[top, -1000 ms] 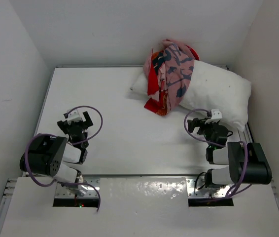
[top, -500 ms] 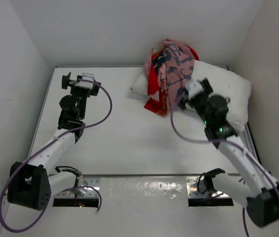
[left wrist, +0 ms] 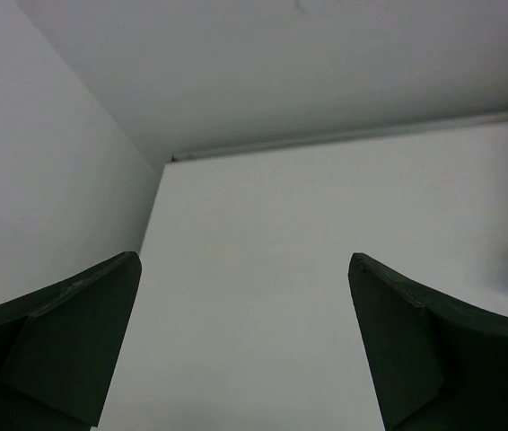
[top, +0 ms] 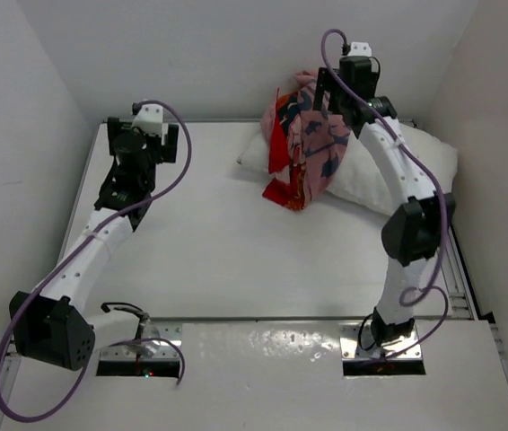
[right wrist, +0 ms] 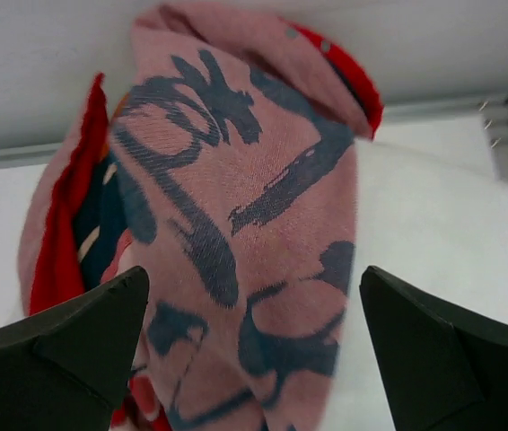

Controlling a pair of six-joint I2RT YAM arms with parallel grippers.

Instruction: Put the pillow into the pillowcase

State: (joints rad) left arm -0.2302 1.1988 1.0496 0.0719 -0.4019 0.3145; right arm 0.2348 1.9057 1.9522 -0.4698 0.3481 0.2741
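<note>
- Pillowcase (right wrist: 236, 206), a crumpled red-orange printed fabric cover with pink reverse, sits under the right gripper (right wrist: 251, 278), whose fingers stand wide apart and empty, likely poised to pinch a hem.
- It drapes over one end of the puffy white rectangular pillow (top: 433, 166) at the white table's (top: 218, 251) far edge.
- Left gripper (left wrist: 243, 260), likewise spread and empty, hovers well apart near the far-left corner.

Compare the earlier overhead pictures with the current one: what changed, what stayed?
The left hand swung out from near its base to the far-left corner of the table; the right hand reached out over the pillowcase. Both are open, holding nothing. Pillowcase and pillow did not move.
</note>
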